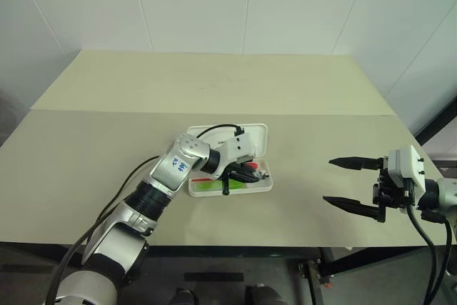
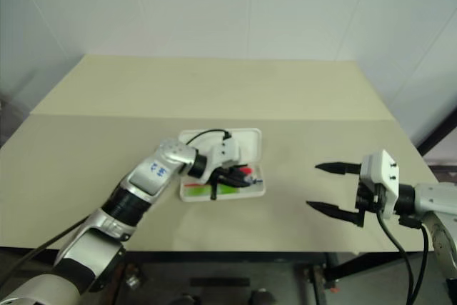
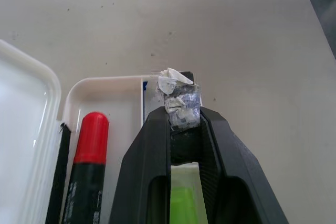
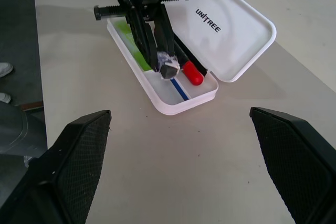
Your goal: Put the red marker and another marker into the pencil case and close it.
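The white pencil case (image 1: 264, 189) lies open mid-table, its lid (image 4: 236, 30) folded back flat on the far side. The red marker (image 3: 90, 145) rests in the tray along the lid side. My left gripper (image 1: 246, 174) is low over the tray, shut on a small dark object. The object's taped grey end (image 4: 168, 68) pokes out past the fingertips near the tray's right end. A separate lime-green item (image 1: 207, 186) runs along the tray's near side. My right gripper (image 1: 329, 181) hovers to the right of the case, open, with nothing between its fingers.
The beige table has a seam across it (image 1: 107, 111) and a front edge (image 1: 285, 244) close to me. A black cable (image 1: 218, 128) loops over the left wrist above the lid. Bare tabletop (image 1: 300, 176) separates the case from the right gripper.
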